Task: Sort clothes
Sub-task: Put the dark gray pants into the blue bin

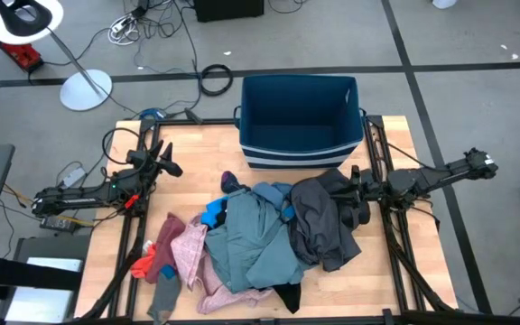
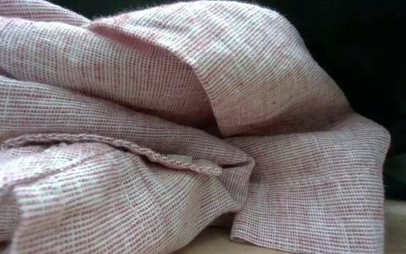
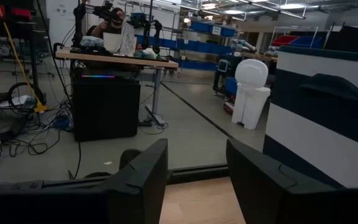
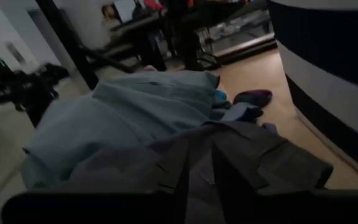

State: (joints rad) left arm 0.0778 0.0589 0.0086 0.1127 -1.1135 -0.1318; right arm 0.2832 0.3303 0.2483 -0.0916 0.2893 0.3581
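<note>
A pile of clothes lies mid-table: a teal-grey garment [image 1: 255,239], a dark grey garment [image 1: 319,226] draped partly over its right side, a pink woven one [image 1: 197,257] that fills the low view [image 2: 189,127], a bright blue piece [image 1: 213,214], a red-orange piece [image 1: 143,266], a black piece [image 1: 287,293] and a grey sock [image 1: 161,302]. My right gripper [image 1: 339,191] reaches in from the table's right and is still closing above the dark grey garment [image 4: 260,155]. My left gripper [image 1: 165,162] is open and empty at the table's far left, and also shows in its wrist view [image 3: 197,180]. My right gripper has its two fingers a little apart over the dark grey garment [image 4: 199,146], with nothing pinched between them, at the garment's far right part near the bin. The fingers come roughly level from the table's right side. The garment lies slack on the table and on the teal-grey garment.
A dark blue bin with white stripes [image 1: 301,122] stands open at the table's far edge, just beyond the pile, and shows in the left wrist view [image 3: 316,124]. Bare wood shows at the far left [image 1: 197,153] and near right [image 1: 377,280]. A small purple piece [image 1: 230,181] lies near the bin.
</note>
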